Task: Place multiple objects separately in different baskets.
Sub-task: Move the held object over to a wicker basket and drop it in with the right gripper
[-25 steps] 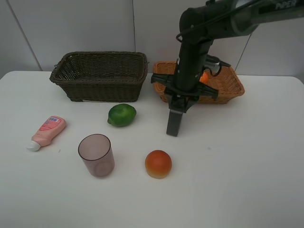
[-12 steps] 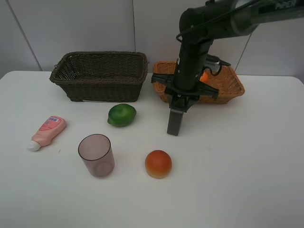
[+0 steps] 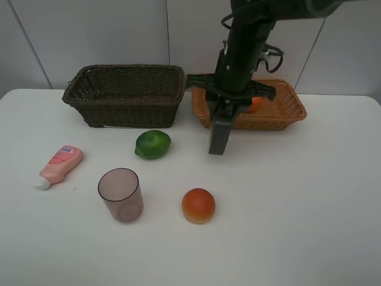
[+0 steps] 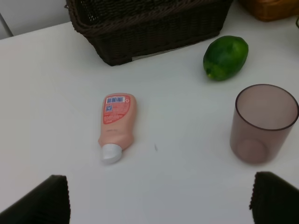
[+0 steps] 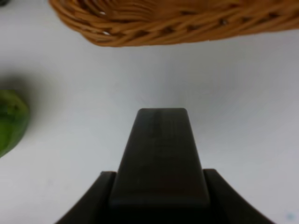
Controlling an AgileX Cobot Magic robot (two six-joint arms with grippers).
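Observation:
My right gripper is shut above the table in front of the light orange-tan basket. Its closed fingers show in the middle of the right wrist view. An orange mandarin lies in that basket. On the table sit the green lime, the red-orange fruit, the mauve cup and the pink tube. My left gripper is open above the table near the tube and cup.
The dark brown basket stands at the back left, beside the tan one. A white wall rises just behind both baskets. The right arm reaches in from the upper right, over the tan basket.
The right gripper has risen a little toward the tan basket. Everything else stays where it was.

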